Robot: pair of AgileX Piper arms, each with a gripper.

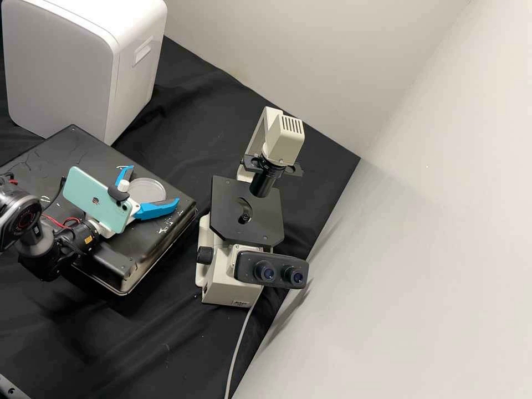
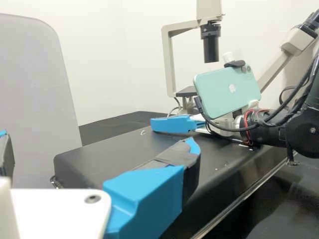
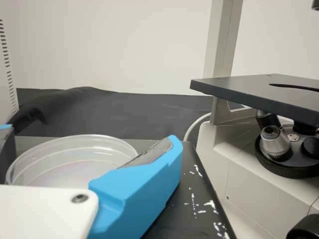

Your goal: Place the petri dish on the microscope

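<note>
**A:** Left of the microscope (image 1: 221, 277), how does the right gripper (image 1: 154, 184) stand?

**B:** Its blue fingers are spread either side of the petri dish (image 1: 145, 190), which sits on the black case (image 1: 72, 149).

**A:** Any advice?

**B:** I'd close gently on the rim and lift level. Then centre it over the stage opening (image 1: 244, 205), below the condenser (image 1: 260, 182).

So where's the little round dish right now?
In the high view the petri dish lies on the black box left of the microscope, between the right hand's two blue fingers.
</note>
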